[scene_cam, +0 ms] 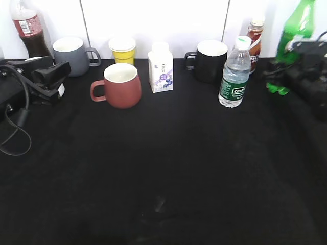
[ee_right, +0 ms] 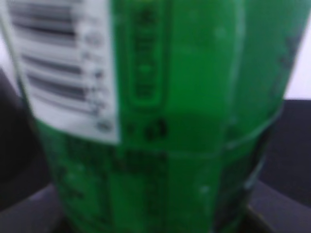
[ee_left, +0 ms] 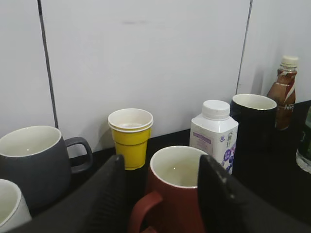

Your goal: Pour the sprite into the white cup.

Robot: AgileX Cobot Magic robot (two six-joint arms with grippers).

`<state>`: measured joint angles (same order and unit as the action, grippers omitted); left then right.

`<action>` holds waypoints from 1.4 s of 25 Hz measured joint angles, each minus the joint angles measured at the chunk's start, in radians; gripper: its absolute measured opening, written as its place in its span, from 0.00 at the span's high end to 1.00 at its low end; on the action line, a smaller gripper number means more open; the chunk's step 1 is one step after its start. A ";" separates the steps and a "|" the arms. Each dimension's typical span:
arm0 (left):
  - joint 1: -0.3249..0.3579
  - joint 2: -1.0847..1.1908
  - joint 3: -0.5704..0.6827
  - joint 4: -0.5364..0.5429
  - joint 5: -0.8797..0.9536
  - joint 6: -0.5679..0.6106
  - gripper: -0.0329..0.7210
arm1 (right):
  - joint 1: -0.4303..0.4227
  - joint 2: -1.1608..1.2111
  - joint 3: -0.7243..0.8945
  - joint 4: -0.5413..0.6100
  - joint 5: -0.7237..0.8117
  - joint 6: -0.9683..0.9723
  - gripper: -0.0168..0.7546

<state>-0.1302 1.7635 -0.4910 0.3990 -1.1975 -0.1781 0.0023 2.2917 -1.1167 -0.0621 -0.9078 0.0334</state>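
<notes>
The sprite [scene_cam: 295,26], a tall translucent green bottle, stands tilted at the far right edge of the exterior view. My right gripper [scene_cam: 306,56] is shut around it. In the right wrist view the green body and white barcode patch [ee_right: 160,121] fill the frame, with the fingers only dark shapes at the bottom corners. The white cup [ee_left: 7,204] shows only as a rim in the bottom left corner of the left wrist view; in the exterior view it is hidden behind the left arm. My left gripper [scene_cam: 57,81] [ee_left: 163,167] is open and empty, facing the reddish-brown mug.
On the black table stand a reddish-brown mug [scene_cam: 121,86], a grey mug [scene_cam: 71,55], a yellow paper cup [scene_cam: 122,50], a small white bottle [scene_cam: 161,71], a black mug [scene_cam: 210,60], a clear water bottle [scene_cam: 234,74], a brown drink bottle [scene_cam: 255,38] and a cola bottle [scene_cam: 29,30].
</notes>
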 joint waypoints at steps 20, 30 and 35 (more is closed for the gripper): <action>-0.001 0.000 0.000 0.023 0.118 0.000 0.45 | 0.000 -0.101 0.148 -0.026 0.105 0.002 0.17; -0.022 -0.088 -0.045 0.024 0.509 -0.128 0.45 | 0.015 -0.546 0.191 0.003 1.274 0.002 0.21; -0.162 -0.304 -0.249 -0.052 1.447 -0.140 0.45 | 0.082 -0.615 0.095 0.084 1.702 -0.064 0.27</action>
<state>-0.2919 1.4593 -0.7402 0.3473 0.2492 -0.3178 0.0841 1.6766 -1.0220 0.0216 0.7945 -0.0307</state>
